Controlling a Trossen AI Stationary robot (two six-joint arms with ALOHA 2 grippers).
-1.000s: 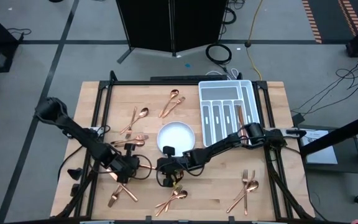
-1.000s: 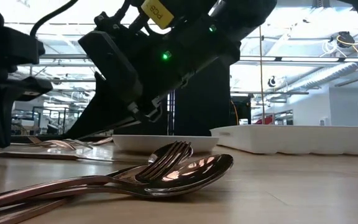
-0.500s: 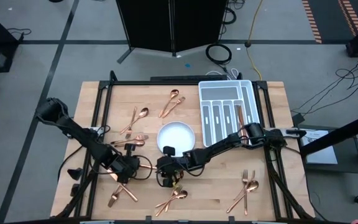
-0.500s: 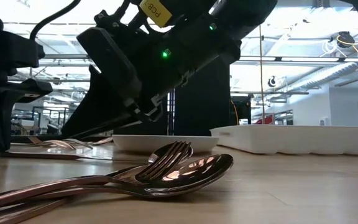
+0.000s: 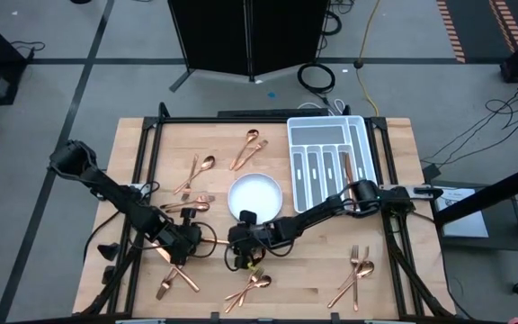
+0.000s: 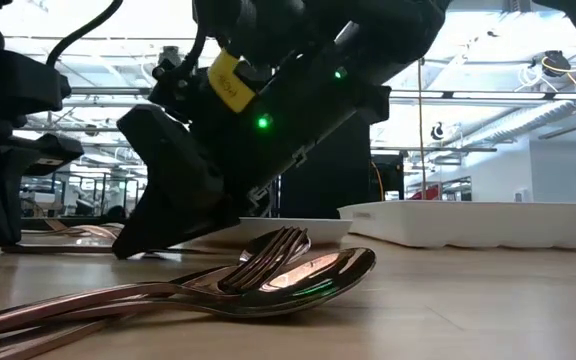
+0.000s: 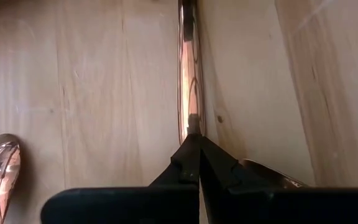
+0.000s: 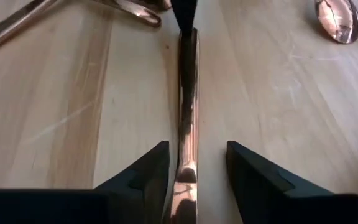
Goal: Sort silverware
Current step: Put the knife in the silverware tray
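Note:
A long flat copper piece of silverware point(image 8: 187, 93) lies on the wooden table between my two grippers, near the table's front. My left gripper point(image 7: 193, 140) is shut, with its tips at one end of the piece point(image 7: 188, 74). My right gripper point(image 8: 197, 163) is open at the other end. It is low over the table, with one finger on either side of the piece and apart from it. In the high view the left gripper point(image 5: 187, 245) is left of the right gripper point(image 5: 239, 252). In the low view the right gripper point(image 6: 133, 248) reaches down to the tabletop. My left gripper's shut fingertips point(image 7: 191, 146) meet the very end of the copper piece point(image 7: 193, 121), coming steeply from above and in line with its length. I cannot tell whether they pinch that end or press down on it. The piece lies along the table.
A round white plate point(image 5: 255, 196) sits just beyond the grippers. The white divided tray point(image 5: 291, 148) is at the far right and holds one copper piece point(image 5: 347, 166). Loose silverware lies at the far middle point(image 5: 248, 148), left point(image 5: 192, 202), front point(image 5: 252, 288) and front right point(image 5: 356, 270).
My right gripper has sunk toward the table, and its fingertips have come down to the tabletop around the copper piece. My left gripper has kept at that piece's other end.

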